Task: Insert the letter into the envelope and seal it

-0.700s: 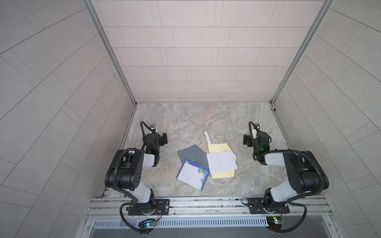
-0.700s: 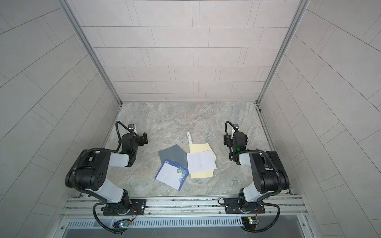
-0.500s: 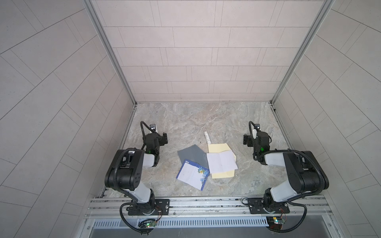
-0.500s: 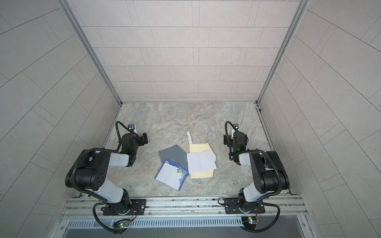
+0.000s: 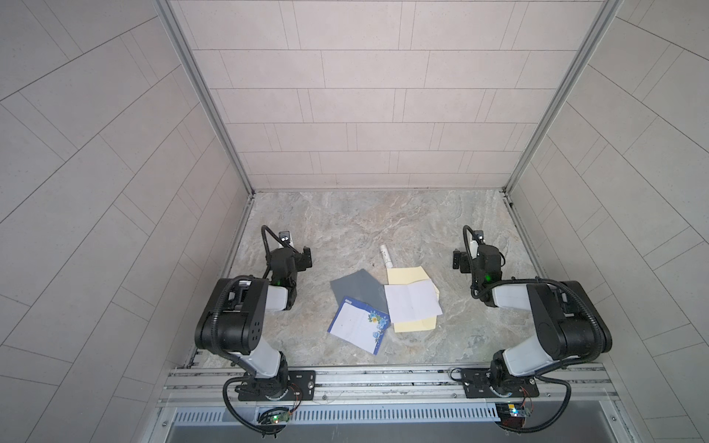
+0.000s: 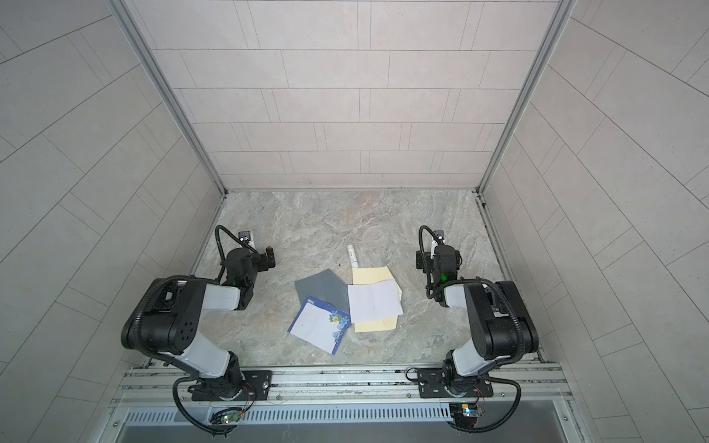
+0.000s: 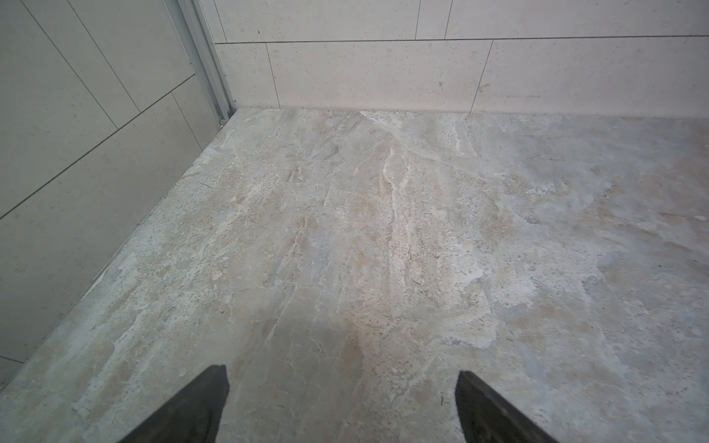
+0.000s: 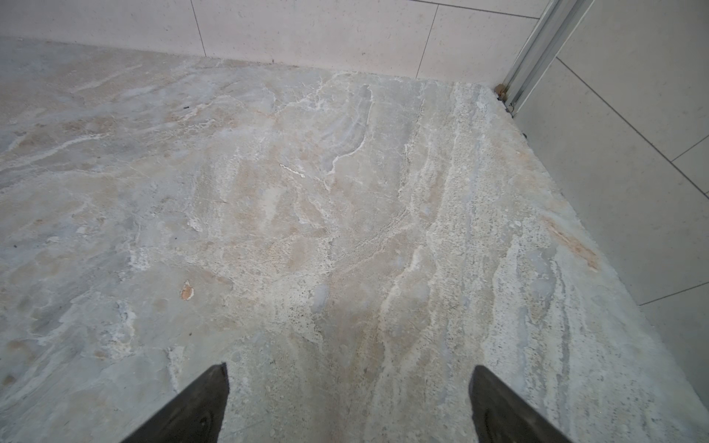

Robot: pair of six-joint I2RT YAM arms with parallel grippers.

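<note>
Over the marble bench [image 5: 345, 214], left gripper [image 7: 341, 372] and right gripper [image 8: 349, 368] gape empty; task seemingly unstarted, white folded letter [image 5: 412, 303] probably needs grasping first.

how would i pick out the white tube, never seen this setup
On the marble table, find the yellow envelope near the middle. Just beyond its far corner lies the white tube, the only slim round thing there; the rest lies flat.

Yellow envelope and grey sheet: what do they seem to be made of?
Yellow envelope: likely matte manila paper, lying flat with crisp straight edges. Grey sheet: thin matte paper or card, possibly plastic; it lies flat with no glare, so the look leaves that open.
</note>
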